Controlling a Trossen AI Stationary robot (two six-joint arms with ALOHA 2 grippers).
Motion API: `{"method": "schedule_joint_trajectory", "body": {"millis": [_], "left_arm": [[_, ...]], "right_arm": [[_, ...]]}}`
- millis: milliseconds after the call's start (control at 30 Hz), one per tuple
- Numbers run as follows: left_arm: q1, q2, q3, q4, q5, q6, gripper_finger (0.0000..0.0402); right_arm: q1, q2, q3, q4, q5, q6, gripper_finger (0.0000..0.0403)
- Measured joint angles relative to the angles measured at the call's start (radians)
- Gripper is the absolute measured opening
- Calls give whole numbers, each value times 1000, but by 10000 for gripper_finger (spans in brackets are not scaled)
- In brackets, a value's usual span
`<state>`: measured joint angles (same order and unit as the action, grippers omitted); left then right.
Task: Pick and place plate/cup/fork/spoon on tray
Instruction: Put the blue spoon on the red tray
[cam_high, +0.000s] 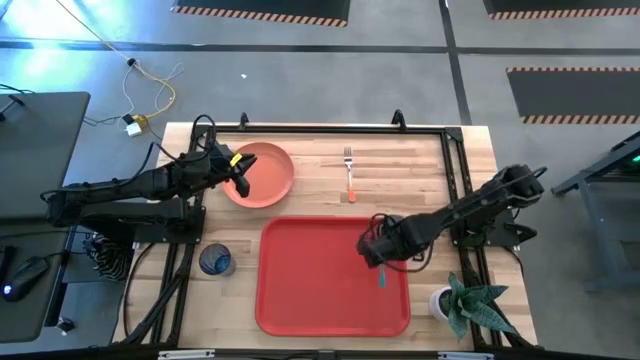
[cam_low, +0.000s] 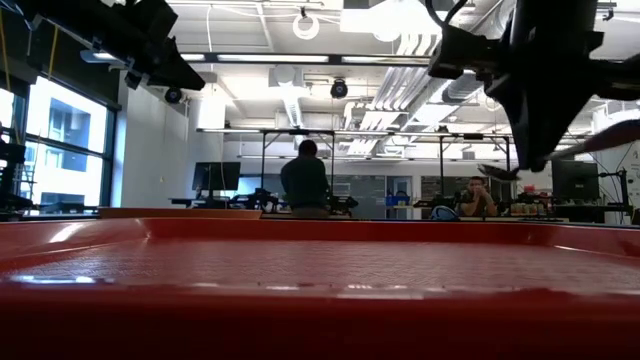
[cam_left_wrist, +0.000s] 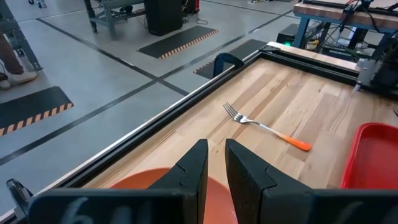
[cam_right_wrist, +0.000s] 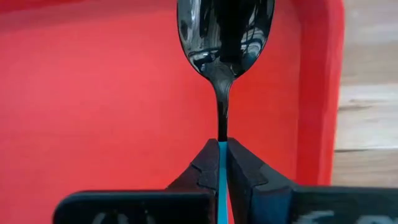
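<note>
As seen from above, the red tray (cam_high: 333, 277) is lying at the table's near middle, and the right gripper (cam_high: 381, 268) is being held over its right part with the spoon (cam_high: 382, 276) pinched at its blue handle; the spoon's bowl is being hidden under the arm, so only a short blue end is showing. The fork (cam_high: 350, 174) is lying on the bare wood beyond the tray, its long axis running away from the tray, tines at the far end and orange handle toward the tray. The left gripper (cam_high: 240, 176) is being held over the salmon plate (cam_high: 262, 175), left of the fork. The blue cup (cam_high: 215, 261) is standing just left of the tray.

In the low view, the tray's rim (cam_low: 320, 300) is filling the foreground and the table things are being hidden behind it; two people are being seen far off in the room.

In the left wrist view, the left gripper's fingers (cam_left_wrist: 198, 168) are being held nearly together with a narrow gap and nothing between them, above the plate's edge (cam_left_wrist: 140, 180), which is being cut off.

In the right wrist view, the right gripper's fingers (cam_right_wrist: 206, 167) are being pressed onto the spoon's blue handle, the dark bowl (cam_right_wrist: 225, 31) pointing straight away from them over the tray floor (cam_right_wrist: 112, 93), its tip being cut off.
</note>
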<state>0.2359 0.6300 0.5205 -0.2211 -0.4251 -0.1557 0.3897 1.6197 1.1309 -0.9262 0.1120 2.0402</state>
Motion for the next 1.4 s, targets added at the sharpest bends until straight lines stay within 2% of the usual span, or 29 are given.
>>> {"method": "schedule_joint_trajectory", "body": {"millis": [600, 867, 1067, 1400], "left_arm": [[0, 0, 0, 0, 0, 1, 47], [0, 0, 0, 0, 0, 1, 47], [0, 0, 0, 0, 0, 1, 47], [0, 0, 0, 1, 0, 1, 47]], "right_arm": [[50, 168, 0, 72, -53, 6, 0], [50, 186, -1, 73, -54, 14, 0], [50, 197, -1, 78, -105, 16, 0], [49, 200, -1, 78, -106, 3, 0]]}}
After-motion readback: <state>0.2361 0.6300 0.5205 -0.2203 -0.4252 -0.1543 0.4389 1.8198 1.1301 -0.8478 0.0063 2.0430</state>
